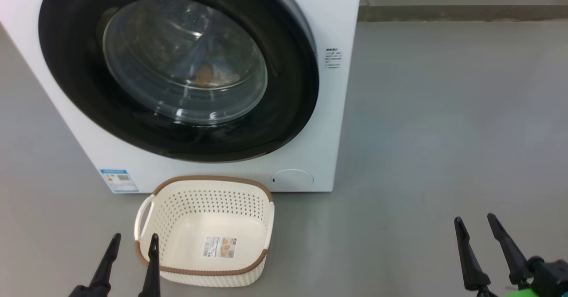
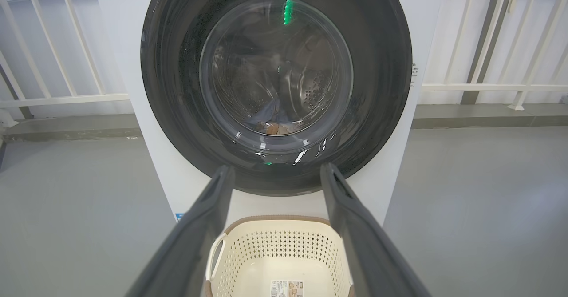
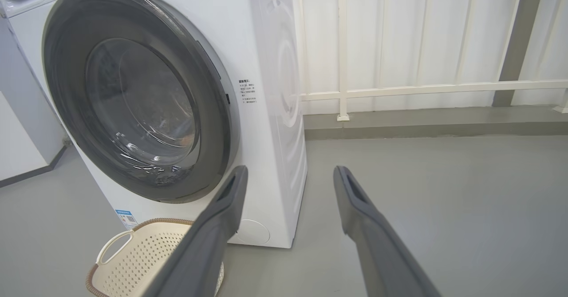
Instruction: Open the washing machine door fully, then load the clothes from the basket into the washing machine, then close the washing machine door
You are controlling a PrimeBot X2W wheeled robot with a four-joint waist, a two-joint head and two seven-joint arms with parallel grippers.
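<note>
The large white front-loading washing machine (image 1: 328,124) is standing on the grey floor (image 1: 443,132). Its big round door (image 1: 288,110), with the glossy black rim and bulging clear glass window, is sitting shut, flush against the front panel. Through the glass, the clothes (image 2: 271,120), a small bundle of light blue fabric with orange-brown patches, are lying low in the drum at 6 o'clock of the window. The small cream-white perforated plastic basket (image 1: 208,199) with the brown woven-look rim is resting on the floor at 6 o'clock of the door, just in front of the machine, its bare bottom showing a label sticker (image 1: 219,247). A round white service flap (image 1: 292,178) is sitting at 5 o'clock of the door and a blue energy sticker (image 1: 119,180) at 7 o'clock. The left gripper (image 1: 135,238) is hovering at 8 o'clock in the head view, fingers spread wide and gripping nothing; one finger is overlapping the basket's near-left corner, contact not discernible. The right gripper (image 1: 474,219) is hanging at 4 o'clock, well apart from basket and machine, jaws likewise wide apart and holding nothing. A white railing (image 3: 435,89) is running behind the machine.
</note>
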